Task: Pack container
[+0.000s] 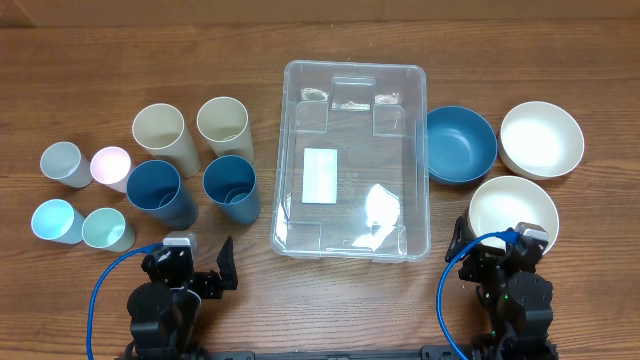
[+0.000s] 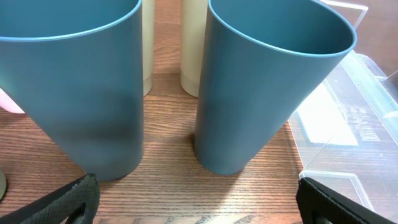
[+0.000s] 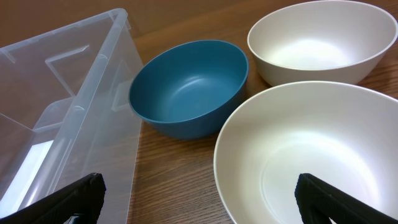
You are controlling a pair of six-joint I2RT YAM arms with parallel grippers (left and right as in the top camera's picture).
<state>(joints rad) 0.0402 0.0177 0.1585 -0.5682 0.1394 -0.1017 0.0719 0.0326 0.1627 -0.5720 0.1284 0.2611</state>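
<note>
Evidently nothing is packed so far: the container sits in the middle of the overhead view, open side up and empty, with only its white label showing through the bottom. Its long sides face the two groups of goods, which probably lets each arm load from its own side.

Eight cups stand upright at the left of the frame. Among them, the two dark blue cups are just ahead of the left gripper. At the right, the blue bowl touches or nearly touches the bin wall, with two cream bowls beside it. The nearer cream bowl lies right under the right gripper.

Both grippers wait at the lower edge of the frame with their fingers spread wide and nothing between them. That looks like a ready pose, each aimed at its first likely pick.
</note>
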